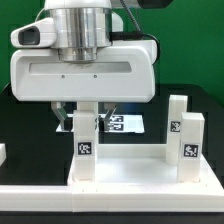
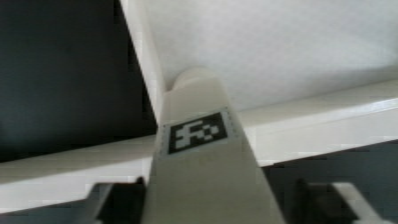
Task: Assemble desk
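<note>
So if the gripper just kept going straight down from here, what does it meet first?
The gripper points down over a leg standing upright on the tabletop. That leg's top looks like the first thing in line, though contact can't be judged.

Bright, even overhead light in the exterior view, white parts nearly blown out against the dark table, wrist view soft and blurred, dim below, shadow perhaps from the gripper
</note>
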`<state>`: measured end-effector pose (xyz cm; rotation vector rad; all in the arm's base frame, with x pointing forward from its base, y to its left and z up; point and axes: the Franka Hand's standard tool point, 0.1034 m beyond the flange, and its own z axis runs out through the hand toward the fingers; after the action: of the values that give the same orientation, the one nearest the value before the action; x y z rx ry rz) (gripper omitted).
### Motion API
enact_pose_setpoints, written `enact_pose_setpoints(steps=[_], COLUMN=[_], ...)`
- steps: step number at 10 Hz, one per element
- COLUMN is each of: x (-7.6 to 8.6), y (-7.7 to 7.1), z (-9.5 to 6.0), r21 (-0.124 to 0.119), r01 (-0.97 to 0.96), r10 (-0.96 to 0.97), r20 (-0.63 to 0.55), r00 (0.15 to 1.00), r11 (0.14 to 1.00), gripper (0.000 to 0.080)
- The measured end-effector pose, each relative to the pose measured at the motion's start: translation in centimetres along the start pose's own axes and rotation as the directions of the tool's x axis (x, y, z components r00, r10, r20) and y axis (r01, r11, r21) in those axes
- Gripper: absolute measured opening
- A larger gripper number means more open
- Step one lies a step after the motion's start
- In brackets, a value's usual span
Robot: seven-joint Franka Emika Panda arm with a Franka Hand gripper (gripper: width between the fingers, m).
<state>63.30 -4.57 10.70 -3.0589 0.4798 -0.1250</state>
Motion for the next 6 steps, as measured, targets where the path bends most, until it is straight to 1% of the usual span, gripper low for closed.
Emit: enact_pose_setpoints(steps=[1, 2, 3, 5, 6], x=[0.01, 0.01, 0.00, 0.05, 0.05], y=[0.15, 0.17, 0.21, 0.19, 0.18], z=[0.01, 0.01, 0.05, 0.07, 0.10], r21=[-0.001, -0.002, -0.003, -0.014, -0.012], r01=[-0.071, -0.107, -0.235, -0.498, -0.687], r10=[0.071, 0.107, 0.235, 0.498, 0.687], r20=[0.000, 0.000, 0.001, 0.019, 0.021], r00=[0.997, 0.994, 0.972, 0.867, 0.726], r11=[0.997, 0.994, 0.972, 0.867, 0.727], gripper=[0.0290, 0.0290, 0.0290, 0.0290, 0.0290])
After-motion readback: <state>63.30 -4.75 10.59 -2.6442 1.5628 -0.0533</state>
